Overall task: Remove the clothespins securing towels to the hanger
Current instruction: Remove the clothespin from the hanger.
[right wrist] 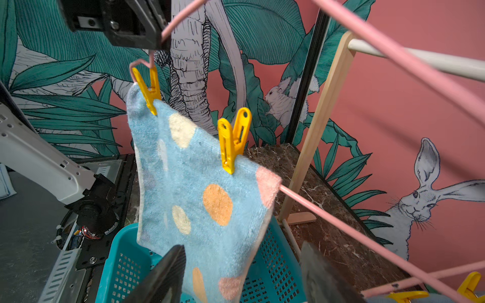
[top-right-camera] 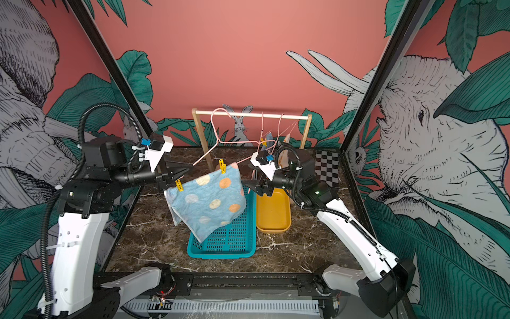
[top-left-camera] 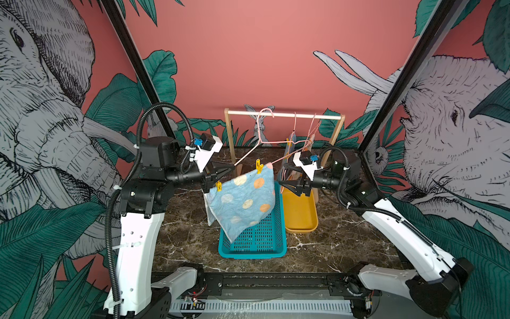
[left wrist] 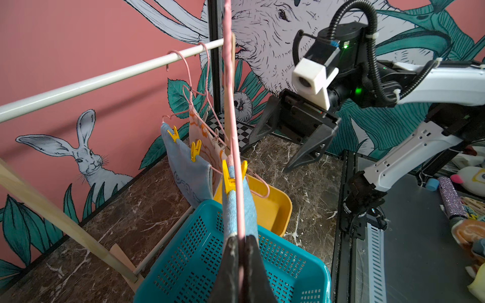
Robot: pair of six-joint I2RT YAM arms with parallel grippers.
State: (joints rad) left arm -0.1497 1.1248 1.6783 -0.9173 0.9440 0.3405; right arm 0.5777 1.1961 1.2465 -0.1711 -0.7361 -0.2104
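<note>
Now two clothespins (right wrist: 232, 141) pin one towel (right wrist: 199, 199) to one hanger (right wrist: 315, 207).

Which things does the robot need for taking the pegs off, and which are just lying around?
For the job: yellow clothespins, spotted towel, pink hanger, left gripper shut on the hanger, open right gripper.
Just lying about: checkerboard card, soft toys off the table.

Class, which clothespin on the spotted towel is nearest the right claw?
The yellow plastic clothespin at the towel's pink corner; its twin hangs by the left claw.
</note>
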